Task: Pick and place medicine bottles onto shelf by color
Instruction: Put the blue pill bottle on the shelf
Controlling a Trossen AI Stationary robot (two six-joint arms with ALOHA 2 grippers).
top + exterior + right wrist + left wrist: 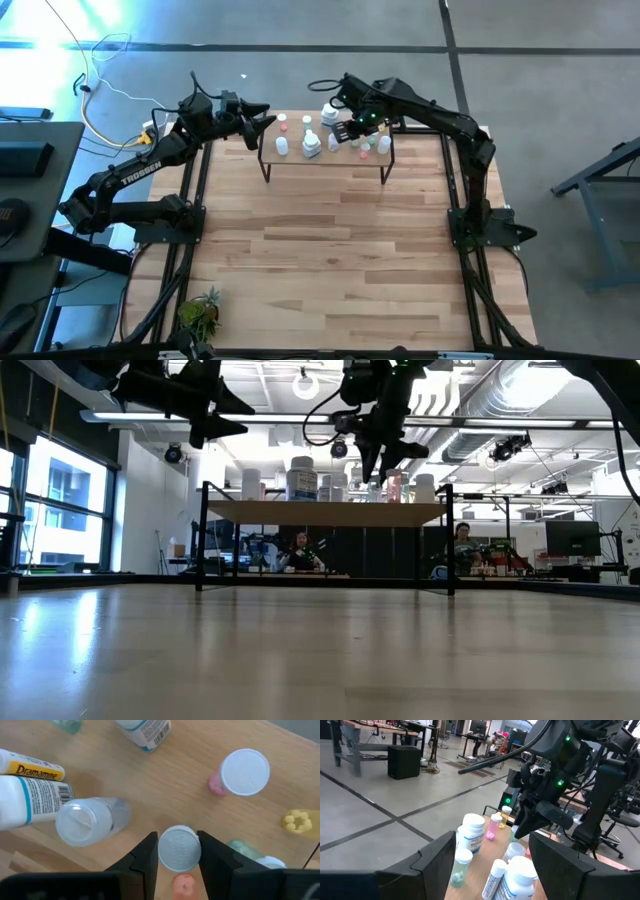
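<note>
One bottle pinched above the shelf [325, 158].
My right pincer [179, 851] clamps a white-capped bottle [179, 848] upright, for sorting; left pincer [485, 865] hangs open beside.

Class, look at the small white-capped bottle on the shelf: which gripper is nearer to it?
Right. The right gripper has its fingers closed on the white-capped bottle from above. The left gripper hovers open off the shelf's left end.

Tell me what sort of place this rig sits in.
Probably a robotics lab or open workshop. The low view shows exposed ceiling ducts, people seated at workbenches behind the shelf, and monitors. The high view shows a bare concrete floor around the table.
</note>
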